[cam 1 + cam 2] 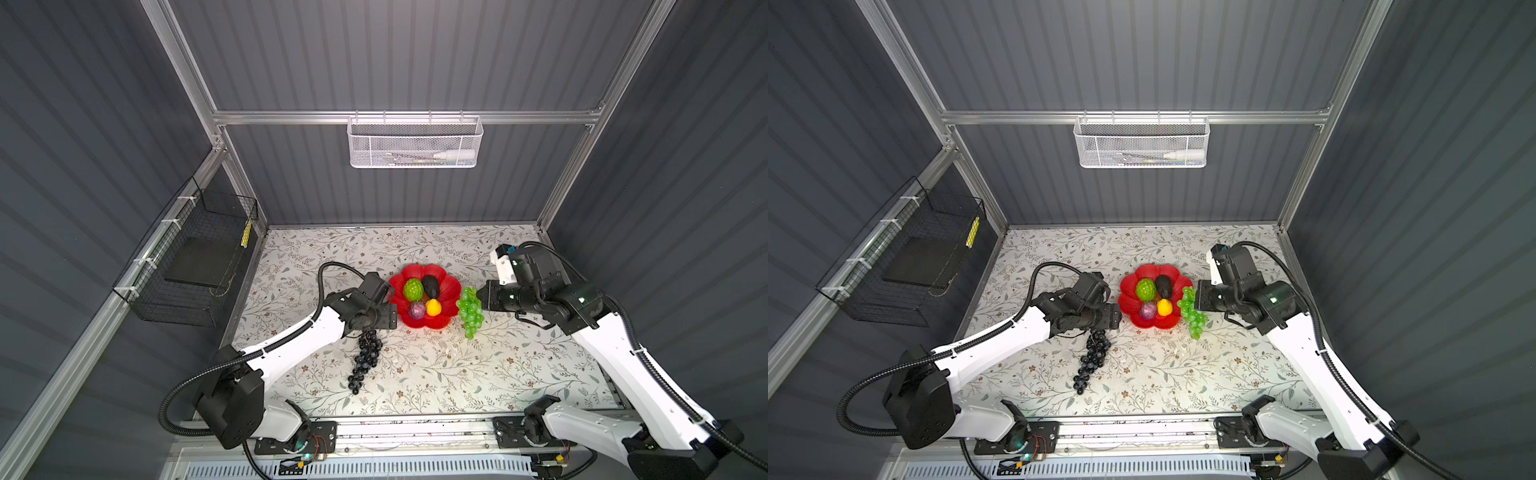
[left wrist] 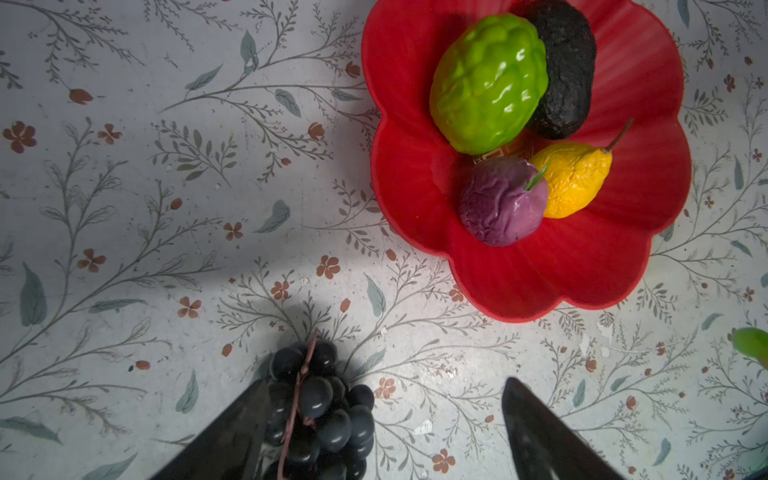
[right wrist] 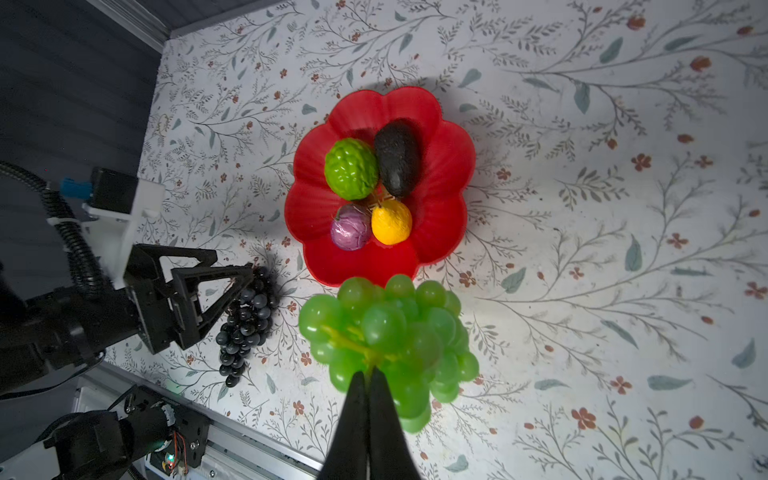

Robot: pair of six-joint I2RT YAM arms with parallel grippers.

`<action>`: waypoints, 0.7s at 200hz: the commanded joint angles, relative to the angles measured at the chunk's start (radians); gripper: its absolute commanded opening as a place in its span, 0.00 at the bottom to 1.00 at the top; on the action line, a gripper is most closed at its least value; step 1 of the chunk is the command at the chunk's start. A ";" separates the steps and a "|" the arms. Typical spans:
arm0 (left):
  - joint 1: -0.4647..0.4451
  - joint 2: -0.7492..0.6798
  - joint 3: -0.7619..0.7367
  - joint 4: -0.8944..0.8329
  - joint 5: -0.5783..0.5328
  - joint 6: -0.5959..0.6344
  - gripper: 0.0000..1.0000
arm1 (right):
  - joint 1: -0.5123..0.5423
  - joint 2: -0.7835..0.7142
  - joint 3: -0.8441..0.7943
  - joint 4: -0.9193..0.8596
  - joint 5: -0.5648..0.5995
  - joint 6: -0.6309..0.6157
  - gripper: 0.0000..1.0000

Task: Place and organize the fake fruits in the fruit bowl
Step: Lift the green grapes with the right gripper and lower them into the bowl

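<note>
We see the right gripper (image 3: 368,376) clamped on the stem of the translucent green plastic grape bunch (image 3: 386,328), just beside the glossy red petal-shaped plastic bowl (image 3: 440,174). In the bowl: bumpy lime-green fruit (image 3: 351,168), black avocado (image 3: 397,158), purple ball (image 3: 350,232), yellow ball (image 3: 391,222). Left gripper (image 2: 386,384) jaws wide apart over the dark purple grape bunch (image 2: 320,407), which lies on the floral tabletop (image 1: 415,374).

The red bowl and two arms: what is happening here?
In the red bowl lie a bumpy green fruit, a black avocado, a purple ball and a yellow ball. The right gripper, fingers shut, holds the green grape bunch by its stem at the bowl's edge. The left gripper hangs open over the stem end of the dark grape bunch, which lies on the table.
</note>
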State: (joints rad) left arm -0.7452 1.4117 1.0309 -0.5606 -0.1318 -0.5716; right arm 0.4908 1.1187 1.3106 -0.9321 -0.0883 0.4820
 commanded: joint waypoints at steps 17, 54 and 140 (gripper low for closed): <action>0.006 -0.034 0.012 -0.036 -0.027 -0.025 0.88 | 0.053 0.101 0.107 0.014 -0.036 -0.042 0.00; 0.006 -0.050 0.006 -0.044 -0.045 -0.025 0.88 | 0.088 0.166 0.134 0.064 -0.073 -0.036 0.00; 0.006 -0.077 -0.003 -0.050 -0.068 -0.020 0.89 | 0.116 0.301 0.131 0.190 -0.170 0.003 0.00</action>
State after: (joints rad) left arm -0.7452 1.3735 1.0309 -0.5831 -0.1776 -0.5846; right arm 0.5938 1.4029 1.4216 -0.8005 -0.2134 0.4686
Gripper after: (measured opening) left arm 0.885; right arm 0.049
